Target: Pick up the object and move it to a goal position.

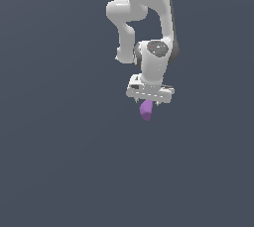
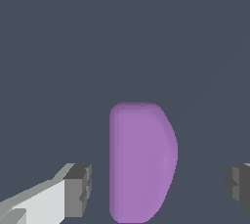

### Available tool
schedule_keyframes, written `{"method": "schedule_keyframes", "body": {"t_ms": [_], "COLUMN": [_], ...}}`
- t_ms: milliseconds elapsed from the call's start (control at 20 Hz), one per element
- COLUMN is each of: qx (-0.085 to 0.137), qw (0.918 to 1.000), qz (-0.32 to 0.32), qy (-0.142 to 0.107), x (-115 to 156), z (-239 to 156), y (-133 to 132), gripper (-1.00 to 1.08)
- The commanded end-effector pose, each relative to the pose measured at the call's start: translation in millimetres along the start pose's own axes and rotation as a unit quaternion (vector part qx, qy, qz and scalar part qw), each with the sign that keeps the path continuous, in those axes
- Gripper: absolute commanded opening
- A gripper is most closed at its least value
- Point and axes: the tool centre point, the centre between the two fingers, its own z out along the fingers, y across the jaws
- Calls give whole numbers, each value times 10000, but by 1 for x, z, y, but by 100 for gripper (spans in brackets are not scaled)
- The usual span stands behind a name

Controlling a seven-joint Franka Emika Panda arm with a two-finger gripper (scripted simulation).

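The object (image 1: 146, 110) is a small purple rounded piece, sticking out just below the white hand in the exterior view. In the wrist view the object (image 2: 141, 162) sits between the two grey fingertips, one flat side straight and the other curved. My gripper (image 2: 158, 189) is open: one fingertip (image 2: 78, 189) and the other fingertip (image 2: 238, 185) both stand apart from the purple piece, with a gap on each side. Seen from outside, the gripper (image 1: 148, 103) hangs straight over the object, its fingers mostly hidden by the hand.
The white arm (image 1: 149, 23) comes down from the top of the exterior view. Around it lies a plain dark grey-blue floor (image 1: 59, 161) with no other objects or marker in sight.
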Motion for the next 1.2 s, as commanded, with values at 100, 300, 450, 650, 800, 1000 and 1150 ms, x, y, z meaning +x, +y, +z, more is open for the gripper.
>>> {"method": "schedule_keyframes", "body": {"t_ms": [100,300,450,650,800,1000,1150], "qx": [-1,-1,-1,-1,-1,-1,1], "qw": [10000,10000,10000,10000,10000,10000,10000], "qz": [6,13,13,13,13,13,11], "qy": [-4,-4,-4,-4,-4,-4,0], "x": [-1,-2,-1,-1,-1,-1,-1], "z": [19,36,42,43,43,43,42], "y": [0,0,0,0,0,0,-1], "gripper": [100,100,100,-100,-100,-100,-100]}}
